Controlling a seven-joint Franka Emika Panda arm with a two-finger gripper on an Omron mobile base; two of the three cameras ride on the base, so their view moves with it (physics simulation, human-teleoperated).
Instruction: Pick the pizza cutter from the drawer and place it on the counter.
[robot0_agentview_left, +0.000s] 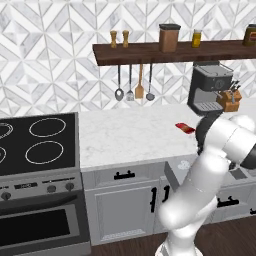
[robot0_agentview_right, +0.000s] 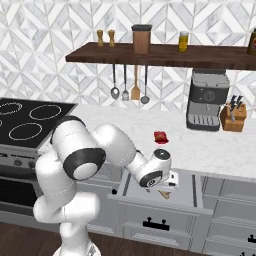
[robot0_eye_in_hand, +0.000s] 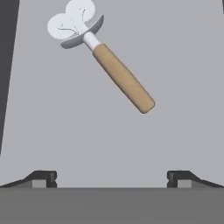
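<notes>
A: Where's the cutter (robot0_eye_in_hand: 105, 61)?

B: Flat on the pale floor of the open drawer (robot0_agentview_right: 186, 192), wheel toward the top left of the hand view, wooden handle running down to the right. Nothing lies against it that I can see.

A: And the gripper (robot0_eye_in_hand: 111, 178)?

B: Above it, inside the drawer, jaws wide open with nothing between them. The cutter sits ahead of the fingertips (robot0_eye_in_hand: 43, 178), not between them yet.

A: What could go wrong?

B: The handle lies diagonal to the jaws. Close without turning the wrist and I'd expect one tip to nudge it — the cutter would spin or skid on that smooth floor. Grabbing near the wheel looks worse; thin metal, little to hold, likely to tip out on the lift. Coming down too far could also jam the tips on the drawer floor.

A: Anything in the way?

B: Mostly the drawer itself. From the right base view its walls and front edge ring the hand, so the lift should go straight up before swinging out, or the dangling handle may catch the rim.

A: And on the surface (robot0_agentview_left: 130, 135)?

B: A red packet (robot0_agentview_right: 160, 137) lies just behind the drawer, so set down beside it. The coffee machine (robot0_agentview_right: 207, 100) and knife block (robot0_agentview_right: 234, 117) stand further right, the stove (robot0_agentview_left: 37, 145) left, utensils (robot0_agentview_left: 134, 82) hang under the shelf (robot0_agentview_left: 170, 51) — all well apart.
</notes>
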